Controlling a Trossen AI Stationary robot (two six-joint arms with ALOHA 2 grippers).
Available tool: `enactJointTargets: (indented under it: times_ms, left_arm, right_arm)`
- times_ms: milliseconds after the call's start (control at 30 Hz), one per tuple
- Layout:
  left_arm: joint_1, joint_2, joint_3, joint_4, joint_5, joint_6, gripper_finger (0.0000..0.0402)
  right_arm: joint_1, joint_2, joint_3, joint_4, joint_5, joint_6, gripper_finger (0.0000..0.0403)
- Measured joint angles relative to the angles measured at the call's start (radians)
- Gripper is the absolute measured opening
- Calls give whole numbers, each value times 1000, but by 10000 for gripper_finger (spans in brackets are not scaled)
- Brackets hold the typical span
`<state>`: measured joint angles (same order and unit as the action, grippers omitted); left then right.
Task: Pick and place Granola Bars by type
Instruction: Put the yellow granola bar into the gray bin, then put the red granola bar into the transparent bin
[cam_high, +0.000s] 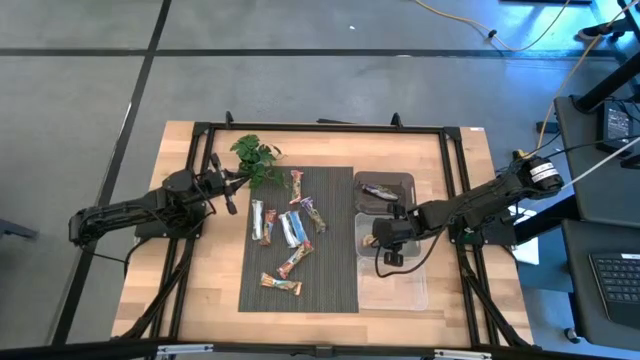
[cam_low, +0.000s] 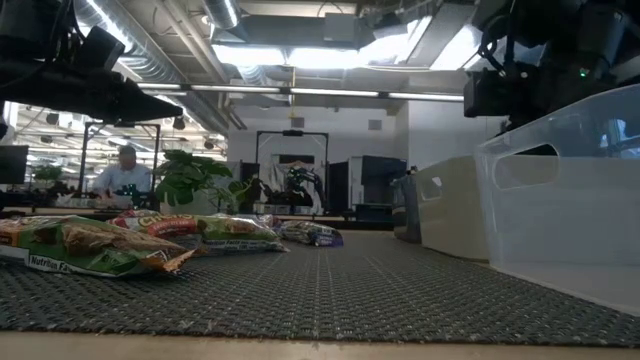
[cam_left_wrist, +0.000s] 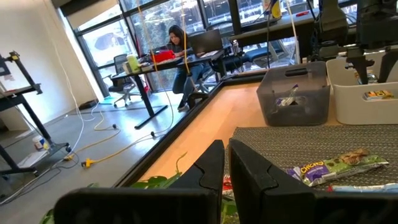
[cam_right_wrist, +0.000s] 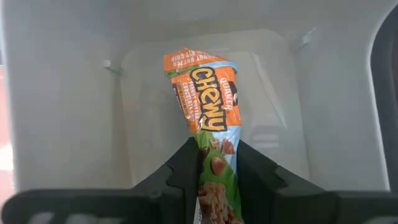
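Placing step. The right tool (cam_right_wrist: 216, 163) grips an orange-topped Chewy granola bar (cam_right_wrist: 205, 93) and hangs it over the clear bin (cam_high: 395, 275), beside the dark bin (cam_high: 385, 190) that already has a bar in it. Next move, as judged: lower and release. The left tool (cam_high: 232, 190), pinched empty, waits by the plant sprig (cam_high: 255, 155); the remaining bars (cam_high: 290, 230) lie on the mat (cam_high: 335, 280).

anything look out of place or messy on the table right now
A green plant sprig lies at the mat's far left corner beside the granola bars, which lie scattered at mixed angles. No spill or damage shows.
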<state>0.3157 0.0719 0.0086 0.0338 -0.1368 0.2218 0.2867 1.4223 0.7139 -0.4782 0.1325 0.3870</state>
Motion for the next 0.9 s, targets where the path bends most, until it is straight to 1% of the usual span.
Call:
enactJointTargets:
  times_ms: [300, 467, 533, 633, 733, 800, 900]
  left_arm:
    - [0, 0, 0, 0, 0, 0, 17]
    - [0, 0, 0, 0, 0, 0, 17]
    - [0, 0, 0, 0, 0, 0, 17]
    - [0, 0, 0, 0, 0, 0, 17]
    - [0, 0, 0, 0, 0, 0, 17]
    - [0, 0, 0, 0, 0, 0, 17]
    - [0, 0, 0, 0, 0, 0, 17]
  right_arm:
    - [0, 1, 0, 0, -10, 6, 96]
    - [0, 1, 1, -3, -10, 6, 134]
    - [0, 2, 21, -55, -17, 10, 152]
    - [0, 2, 99, -163, -79, 4, 172]
    - [2, 2, 199, -264, -78, 2, 182]
    - [1, 2, 271, -324, -36, -5, 185]
    - [-3, 2, 368, -373, 87, -60, 186]
